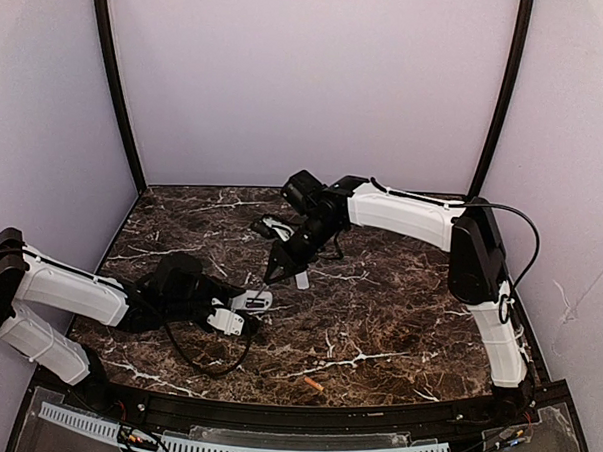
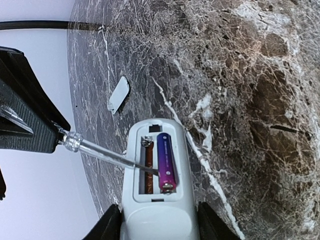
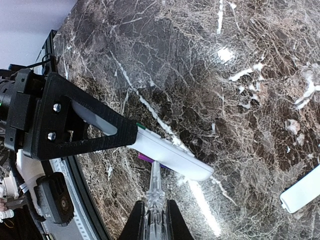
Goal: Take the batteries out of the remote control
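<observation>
- Okay, left gripper is clamped on the remote control. The compartment faces up, and the cover lies off, well beyond its fingertips.
- Right gripper is closed on a clear-handled pry tool. The blade tip is inside the compartment, across the empty slot, touching or just beside the purple battery.
- Orange battery is out on the table, well apart from both grippers, toward the arm bases.
- Step, as I read it: lever out the one cell left in the remote.
- Get the tip under the cell, then pry upward with a short stroke, not sideways.
- The left grip needs to be firm; an off-axis pry will likely twist the remote.
- Risk: the cell pops out and rolls.
</observation>
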### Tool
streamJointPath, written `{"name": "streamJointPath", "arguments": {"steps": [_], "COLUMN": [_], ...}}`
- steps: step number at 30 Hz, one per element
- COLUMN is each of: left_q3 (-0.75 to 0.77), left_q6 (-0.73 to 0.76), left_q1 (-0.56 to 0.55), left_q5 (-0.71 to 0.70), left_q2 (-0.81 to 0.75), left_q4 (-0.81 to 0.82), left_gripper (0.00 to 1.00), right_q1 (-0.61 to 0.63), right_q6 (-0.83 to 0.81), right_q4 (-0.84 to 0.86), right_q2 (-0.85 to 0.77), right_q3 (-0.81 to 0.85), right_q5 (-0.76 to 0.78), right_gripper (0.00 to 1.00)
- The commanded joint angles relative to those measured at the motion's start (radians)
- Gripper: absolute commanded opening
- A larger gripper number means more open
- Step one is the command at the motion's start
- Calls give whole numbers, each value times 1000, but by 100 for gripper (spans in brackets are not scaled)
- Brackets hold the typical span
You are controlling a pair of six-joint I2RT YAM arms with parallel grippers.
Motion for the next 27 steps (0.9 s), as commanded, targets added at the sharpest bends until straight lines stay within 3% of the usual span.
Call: {"name": "streamJointPath", "arguments": {"steps": [1,16,27], "left_q3": [3,1,0], "left_q6": [24,52,63], "left_q1": [-12,-20,-32], "left_q5": [48,39,23], "left_q2": [-25,-23,-30], "left_q4": [104,85,75], "left_gripper": [0,0,0], "right_q1": [-22,-30,-36], "right_q6": [34,33,-144], "right_q4": [-34,-122,-125], "right_q2": [45,58,39], "right_q3": [18,43,19], "right_q5": [99,145,121], "right_gripper": [0,0,0]}}
